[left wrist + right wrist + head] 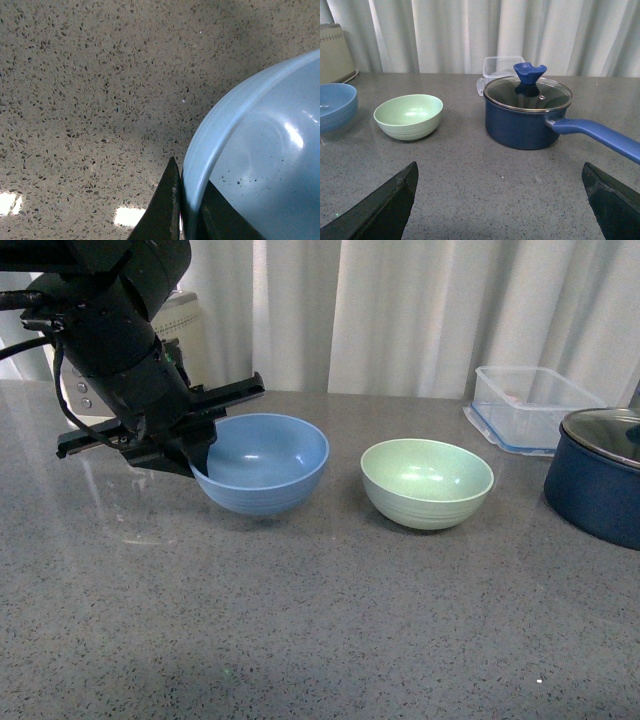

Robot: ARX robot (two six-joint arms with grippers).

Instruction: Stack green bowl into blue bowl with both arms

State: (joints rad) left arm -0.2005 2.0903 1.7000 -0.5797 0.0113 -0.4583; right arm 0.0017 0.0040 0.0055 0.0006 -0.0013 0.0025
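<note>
**Q.** What does the left gripper [197,458] hold?

**A.** It is clamped on the light sky-blue round matte bowl [262,462], at the part of the rim nearest the hand. In the left wrist view one finger [165,210] lies outside the wall and the other inside, with the rim pinched between them. The bowl's base is raised off the grey speckled countertop [300,620].

**Q.** And the right gripper [499,195]?

**A.** It is spread wide and holds nothing. The pale mint-green round matte bowl [409,116] sits upright ahead of it, well apart, beside a dark navy lidded saucepan [525,120]. Seen from the left gripper, this bowl lies beyond the far side of the blue one, near but not touching.

**Q.** How should the mint-green bowl handle?

**A.** It is probably light, stiff and thin-walled. The matte finish offers fair friction, but the curved wall would likely slip out of a squeeze across the body. The rim nearest the right gripper is the better hold, with one finger inside and one outside. Held by one edge, the bowl may tip, so it should be kept level.
</note>
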